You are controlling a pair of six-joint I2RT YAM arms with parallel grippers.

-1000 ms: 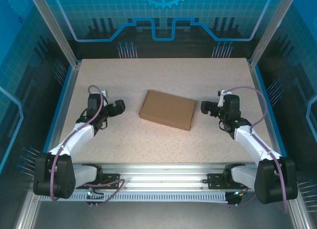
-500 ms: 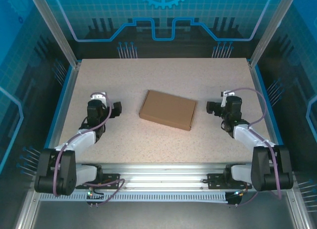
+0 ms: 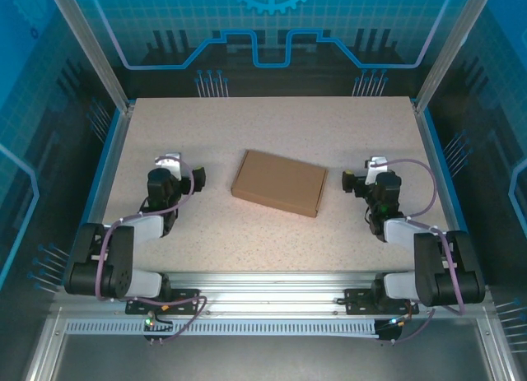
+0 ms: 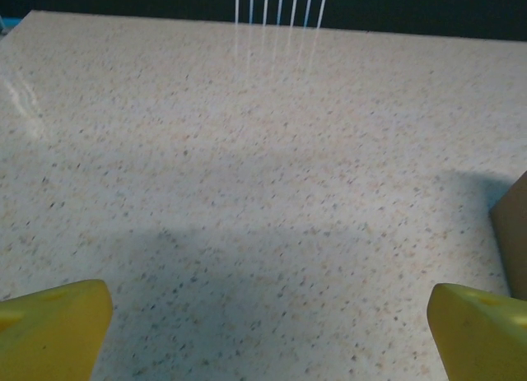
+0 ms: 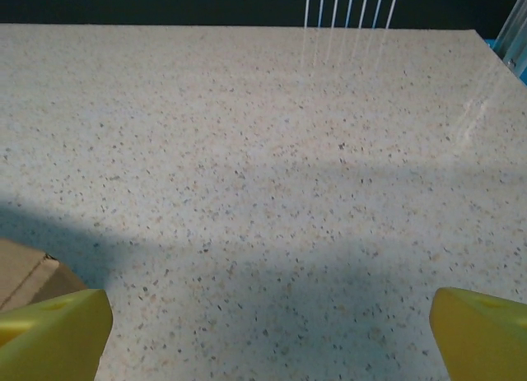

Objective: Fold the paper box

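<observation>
A: Paper box (image 3: 278, 182) lay mid-table (image 3: 346, 126) as a shallow, closed-looking slab, between the arms and touching neither. Handling?
B: Judged light, stiff across its panels, weak along the creases; the smooth faces would likely slip. Best taken by a free edge or flap, not the flat top.
A: Jaws?
B: Left gripper (image 3: 195, 178) and right gripper (image 3: 348, 182) both stood wide apart, holding nothing.
A: Unclear?
B: Tabs and slots could not be made out from above; each wrist view cut the box to one corner, with the yellow fingertips (image 4: 58, 327) cropped
</observation>
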